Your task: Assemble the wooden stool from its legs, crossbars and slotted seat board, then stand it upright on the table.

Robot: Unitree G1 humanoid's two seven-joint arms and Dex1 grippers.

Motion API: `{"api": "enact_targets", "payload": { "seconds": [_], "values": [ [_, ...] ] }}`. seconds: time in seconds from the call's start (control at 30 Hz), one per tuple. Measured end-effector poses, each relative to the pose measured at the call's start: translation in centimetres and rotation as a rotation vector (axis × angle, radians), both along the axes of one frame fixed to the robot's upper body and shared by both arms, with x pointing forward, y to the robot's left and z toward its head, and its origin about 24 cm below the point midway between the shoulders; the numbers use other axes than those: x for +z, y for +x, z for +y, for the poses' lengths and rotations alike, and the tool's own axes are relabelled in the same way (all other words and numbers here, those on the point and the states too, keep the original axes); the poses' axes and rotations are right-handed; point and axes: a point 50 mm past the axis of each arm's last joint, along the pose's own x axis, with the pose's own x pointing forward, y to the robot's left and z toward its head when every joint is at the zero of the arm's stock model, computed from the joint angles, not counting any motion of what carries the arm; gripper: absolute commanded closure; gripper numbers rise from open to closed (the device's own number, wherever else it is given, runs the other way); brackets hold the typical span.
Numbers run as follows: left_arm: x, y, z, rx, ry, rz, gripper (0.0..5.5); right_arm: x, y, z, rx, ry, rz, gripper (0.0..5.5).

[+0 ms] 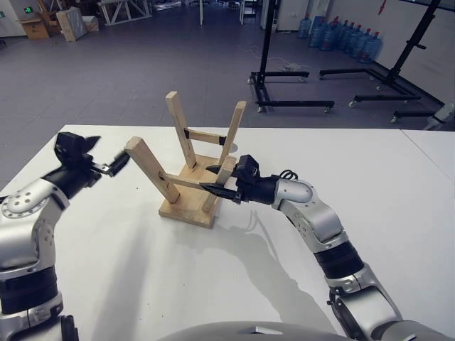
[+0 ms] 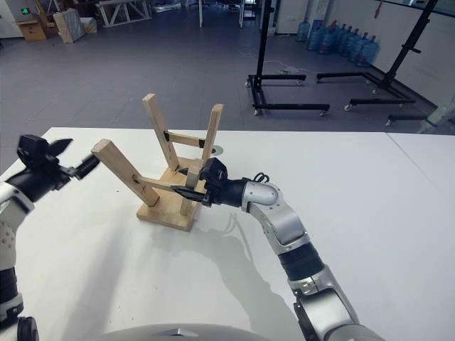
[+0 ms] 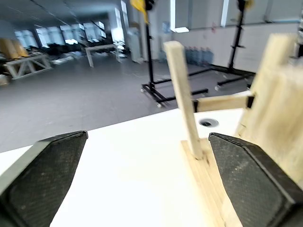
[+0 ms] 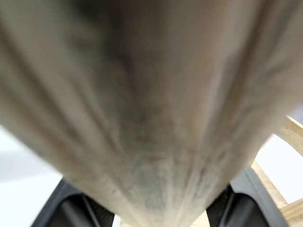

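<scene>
**Upturned stool, one leg clamped**

Finds the wooden stool (image 1: 189, 153) upside down mid white table (image 1: 106, 263): seat board (image 1: 186, 209) flat on the top, legs (image 1: 234, 128) pointing up, crossbars (image 1: 206, 136) between them. Clamps the near right leg (image 1: 227, 165) in the right gripper (image 1: 210, 178). Holds the left gripper (image 1: 110, 151) spread wide and empty, just beside the tip of the splayed near left leg (image 1: 153, 170).

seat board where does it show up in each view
Left eye: seat board at centre, lying flat.
Right eye: seat board left of centre.
Left wrist: seat board at the foot of the upright leg.
Right wrist: too blurred to tell.
Landmark: that upright leg.
</scene>
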Motion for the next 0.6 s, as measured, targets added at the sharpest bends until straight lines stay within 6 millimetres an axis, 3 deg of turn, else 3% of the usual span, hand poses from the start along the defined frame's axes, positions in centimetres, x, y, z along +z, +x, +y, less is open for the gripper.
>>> {"api": "enact_targets", "payload": {
  "seconds": [0.3,0.6],
  "values": [
    [-0.1,0.7,-1.6,0.003,0.025,-0.029,0.81,0.0,0.0,0.0,0.013,-0.002,0.002,3.38],
    [-0.9,-0.1,-2.5,0.105,0.039,-0.027,0.81,0.0,0.6,1.0,0.002,-0.009,0.025,3.38]
  ]
}}
